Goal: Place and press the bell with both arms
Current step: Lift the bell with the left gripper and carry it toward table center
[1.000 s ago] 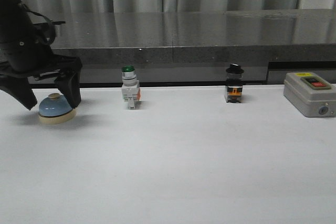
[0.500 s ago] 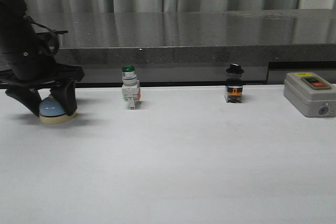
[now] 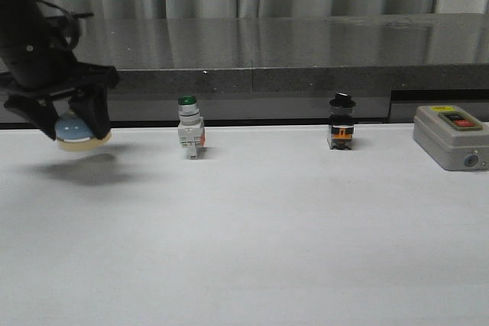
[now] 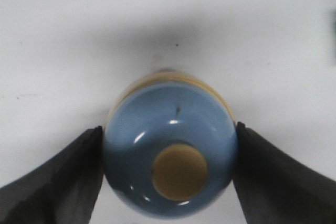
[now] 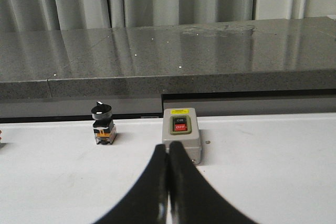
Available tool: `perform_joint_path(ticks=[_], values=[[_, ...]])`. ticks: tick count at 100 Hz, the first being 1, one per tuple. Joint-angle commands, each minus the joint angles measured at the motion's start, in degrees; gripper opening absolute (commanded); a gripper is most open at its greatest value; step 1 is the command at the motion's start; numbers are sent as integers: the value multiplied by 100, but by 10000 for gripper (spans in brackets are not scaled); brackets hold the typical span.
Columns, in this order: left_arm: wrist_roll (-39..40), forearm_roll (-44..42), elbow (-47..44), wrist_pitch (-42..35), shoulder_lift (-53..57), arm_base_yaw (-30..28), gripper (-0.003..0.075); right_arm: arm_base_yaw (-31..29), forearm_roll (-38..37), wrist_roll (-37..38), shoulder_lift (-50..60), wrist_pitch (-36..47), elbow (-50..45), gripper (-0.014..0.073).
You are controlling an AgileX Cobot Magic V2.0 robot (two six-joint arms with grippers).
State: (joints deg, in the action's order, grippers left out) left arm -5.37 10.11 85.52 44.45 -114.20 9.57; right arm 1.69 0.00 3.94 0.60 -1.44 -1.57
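The light-blue bell (image 3: 73,129) with its cream base is held off the white table at the far left, its shadow below it. My left gripper (image 3: 70,124) is shut on the bell, one finger on each side of the dome. In the left wrist view the bell (image 4: 170,153) fills the gap between the two dark fingers (image 4: 58,177), its cream button facing the camera. My right gripper (image 5: 168,150) is shut and empty, its fingertips pressed together well above the table. The right arm is out of the front view.
A green-capped white pushbutton switch (image 3: 189,129) stands right of the bell. A black-knobbed switch (image 3: 341,122) stands further right, also in the right wrist view (image 5: 102,124). A grey box with a red button (image 3: 451,135) sits at the far right, just beyond my right gripper (image 5: 181,132).
My left gripper came down around the bell, shut on it and lifted it off the table. The other switches have not moved.
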Motion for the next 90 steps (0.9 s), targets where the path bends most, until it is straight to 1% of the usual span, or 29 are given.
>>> perform_joint_path(ticks=[1,21,41,50,72,90], values=[[0,60,93,-79,628,136,363,-27,-63,-31,109,470,90,-60],[0,70,-114,-6,1163,536,363,-27,-63,-31,109,470,90,-60],[0,81,-112,-36,1319,1217,363,-27,-63,-31,109,470,90,-60],[0,70,-112,-71,1213,1560,363,-27,-63,-31,109,470,90,-60],[0,82,-89,-538,906,2269,363,-27,-63,-31,109,470,90,-60],[0,70,171,-536,476,2750,363,-27,-63,-31,109,470,90,-60]])
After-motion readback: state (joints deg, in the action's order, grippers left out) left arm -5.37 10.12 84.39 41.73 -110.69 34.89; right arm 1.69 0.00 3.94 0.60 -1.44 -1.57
